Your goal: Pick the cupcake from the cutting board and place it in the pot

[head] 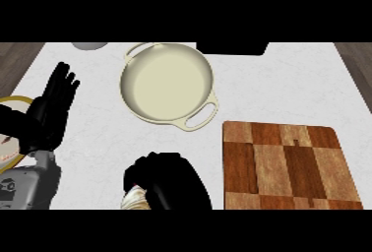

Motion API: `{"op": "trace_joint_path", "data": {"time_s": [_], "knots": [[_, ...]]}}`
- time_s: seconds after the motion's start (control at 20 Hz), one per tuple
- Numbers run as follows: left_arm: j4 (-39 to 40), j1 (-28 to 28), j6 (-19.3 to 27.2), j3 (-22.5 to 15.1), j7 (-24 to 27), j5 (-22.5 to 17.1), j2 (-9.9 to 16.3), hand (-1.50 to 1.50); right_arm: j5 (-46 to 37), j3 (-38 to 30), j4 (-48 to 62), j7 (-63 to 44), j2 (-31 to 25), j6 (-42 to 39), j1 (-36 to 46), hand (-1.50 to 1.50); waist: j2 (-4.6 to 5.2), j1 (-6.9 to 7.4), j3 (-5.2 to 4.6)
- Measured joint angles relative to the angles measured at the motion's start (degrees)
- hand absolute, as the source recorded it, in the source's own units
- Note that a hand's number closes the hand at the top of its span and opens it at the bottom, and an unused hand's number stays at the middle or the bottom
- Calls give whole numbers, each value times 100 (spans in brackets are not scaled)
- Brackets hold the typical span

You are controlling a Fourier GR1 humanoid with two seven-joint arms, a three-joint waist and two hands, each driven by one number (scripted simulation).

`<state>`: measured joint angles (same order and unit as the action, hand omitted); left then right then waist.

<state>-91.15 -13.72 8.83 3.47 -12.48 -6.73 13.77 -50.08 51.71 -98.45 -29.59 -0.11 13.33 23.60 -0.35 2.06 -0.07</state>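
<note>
Head view, near to far. At the near edge, left of centre, the right hand [169, 181] is curled over the cupcake [134, 199], grasping it; only a pale, ridged part of the cupcake shows beneath the fingers at the hand's lower left, the rest being hidden; the cupcake is thus off the cutting board [287, 165] and outside the pot [166, 83]. To the right, close beside the hand, lies the cutting board, a chequered wooden slab with its near edge cut by the frame; nothing rests on it. At the left edge the left hand [49, 110] rests released, fingers straight and pointing away, above its grey forearm [27, 184]; beside it a yellow-rimmed plate [17, 100] is partly visible. Farther, at centre, stands the pot, cream-coloured, shallow, with two loop handles; its interior is bare. All stand on the white marbled counter [283, 83]; at the far edge a grey round object [89, 45] and a black object [231, 47] are cropped.
</note>
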Motion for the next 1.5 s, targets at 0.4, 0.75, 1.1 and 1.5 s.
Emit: {"op": "trace_joint_path", "data": {"time_s": [0.4, 0.75, 1.1, 1.5], "knots": [[57, -65, -26, 26, 12, 29, -2, 0, 583, -87, 829, -1781, 8, 1176, 2080, 150, 37, 32, 0], [-70, 44, -51, 24, 17, 57, -38, 0, 1816, -562, 2342, -1436, 8, 1903, 3298, 150, 64, 43, 2], [-127, 23, -57, 35, -18, 82, -43, 0, 2229, -746, 3972, -541, -57, 2431, 3858, 150, 87, 52, 0], [-112, -112, -116, 28, -68, 55, -55, 0, 1805, -706, 6059, -130, -6, 2710, 4491, 150, 135, 149, 0]]}}
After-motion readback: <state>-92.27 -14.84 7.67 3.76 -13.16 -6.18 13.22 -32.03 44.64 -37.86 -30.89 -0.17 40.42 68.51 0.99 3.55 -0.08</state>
